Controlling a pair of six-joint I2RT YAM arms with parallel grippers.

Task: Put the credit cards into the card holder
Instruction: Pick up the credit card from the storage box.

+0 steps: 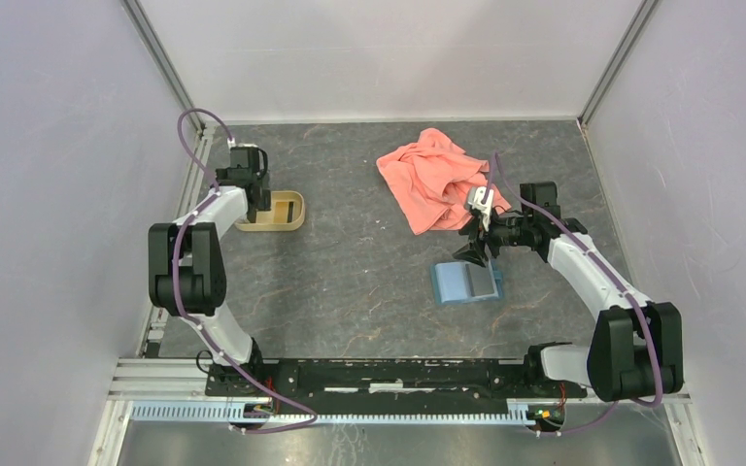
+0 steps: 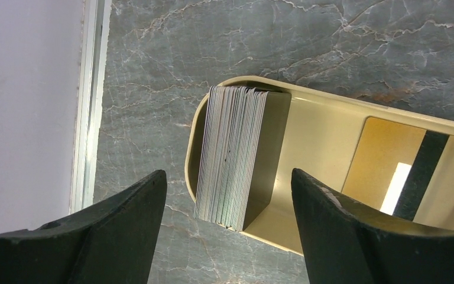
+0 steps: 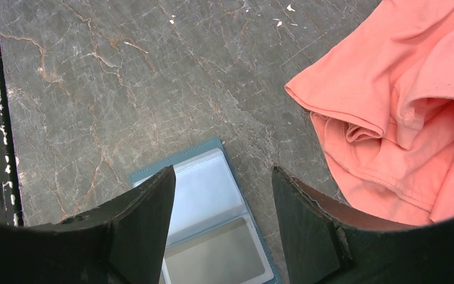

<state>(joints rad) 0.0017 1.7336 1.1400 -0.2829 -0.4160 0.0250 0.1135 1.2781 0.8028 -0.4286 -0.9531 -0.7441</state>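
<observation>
Two lots of credit cards (image 2: 232,157) sit in the tan tray (image 1: 288,223) at the left of the table (image 1: 350,291). One is a thick stack standing on edge against the tray's left end. The other is one loose card (image 2: 390,168) lying flat toward the tray's right end, gold with a dark stripe. The left pincer (image 2: 227,177) hangs above the tray's left end with its jaws spread wide. In the wrist view one finger (image 2: 124,231) shows outside the tray's wall and the other (image 2: 343,231) over the tray's floor, with the stack between them. Nothing is pinched.

Well to the right of the tray and farther back, a salmon-pink cloth (image 1: 435,180) lies crumpled. Also right of the tray, but nearer the arm bases, the card holder (image 1: 466,282) lies open and flat with its clear pockets facing up. The right pincer (image 3: 221,174) hovers over the holder's far edge, jaws spread and gripping nothing. The cloth lies near it on one side.
</observation>
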